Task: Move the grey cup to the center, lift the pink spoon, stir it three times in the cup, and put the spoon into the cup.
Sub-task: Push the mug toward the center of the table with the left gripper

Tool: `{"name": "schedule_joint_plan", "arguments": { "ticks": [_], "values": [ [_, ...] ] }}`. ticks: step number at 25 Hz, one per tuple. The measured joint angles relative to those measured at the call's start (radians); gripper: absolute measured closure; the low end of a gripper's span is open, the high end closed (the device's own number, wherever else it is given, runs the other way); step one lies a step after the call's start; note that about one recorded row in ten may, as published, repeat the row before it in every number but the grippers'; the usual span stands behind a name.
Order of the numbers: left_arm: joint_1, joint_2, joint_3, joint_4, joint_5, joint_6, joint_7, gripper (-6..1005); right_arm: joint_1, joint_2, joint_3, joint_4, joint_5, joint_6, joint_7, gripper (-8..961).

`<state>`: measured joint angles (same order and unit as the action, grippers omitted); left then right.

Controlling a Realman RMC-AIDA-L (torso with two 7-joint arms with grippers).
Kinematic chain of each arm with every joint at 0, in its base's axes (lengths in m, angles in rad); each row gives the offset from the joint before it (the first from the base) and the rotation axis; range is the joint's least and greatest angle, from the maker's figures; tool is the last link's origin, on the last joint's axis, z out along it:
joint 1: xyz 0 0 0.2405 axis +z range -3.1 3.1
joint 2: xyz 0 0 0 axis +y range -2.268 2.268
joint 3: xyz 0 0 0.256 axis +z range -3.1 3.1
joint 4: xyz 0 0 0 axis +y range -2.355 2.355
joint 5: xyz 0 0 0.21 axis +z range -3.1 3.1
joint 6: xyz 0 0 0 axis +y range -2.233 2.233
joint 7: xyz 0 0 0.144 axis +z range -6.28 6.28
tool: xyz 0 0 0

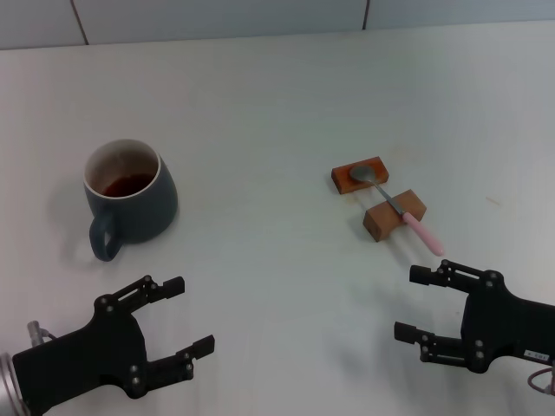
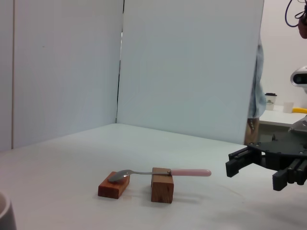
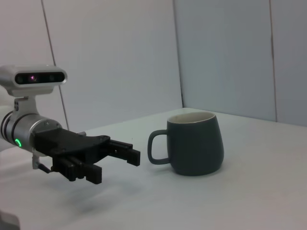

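- White table (image 1: 277, 95): bears everything in sight, backed by pale wall panels (image 2: 187, 67).
- Left gripper (image 1: 180, 316): low at the near left edge in the head view, fingers spread apart and clamping nothing, near the mug's handle but not touching it.
- Right gripper (image 1: 414, 303): low at the near right edge, fingers likewise spread apart and empty, just short of the spoon's pink end.
- Grey cup (image 1: 130, 199): upright on the left side of the table, loop handle turned toward the robot, dark reddish-brown liquid in the white inside; well apart from the spoon.
- Two wooden blocks (image 1: 395, 214): right of centre, side by side with a gap between.
- Pink spoon (image 1: 399, 208): laid across both blocks, metal bowl on the flatter reddish block, neck over the taller one, pink handle jutting free toward the right gripper.
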<state>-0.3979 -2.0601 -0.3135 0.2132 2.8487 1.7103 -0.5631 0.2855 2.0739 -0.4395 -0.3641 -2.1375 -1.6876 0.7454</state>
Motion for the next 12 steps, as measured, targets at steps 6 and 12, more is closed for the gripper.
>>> {"name": "schedule_joint_plan", "arguments": {
  "ticks": [6, 12],
  "values": [
    [0.001, 0.000, 0.001, -0.001, 0.000, 0.001, 0.000, 188, 0.000, 0.001, -0.001, 0.001, -0.003, 0.000, 0.000, 179],
    [0.001, 0.000, 0.003, -0.001, 0.000, 0.001, 0.000, 211, 0.001, 0.001, -0.001, 0.002, -0.004, 0.000, 0.000, 179]
  ]
}}
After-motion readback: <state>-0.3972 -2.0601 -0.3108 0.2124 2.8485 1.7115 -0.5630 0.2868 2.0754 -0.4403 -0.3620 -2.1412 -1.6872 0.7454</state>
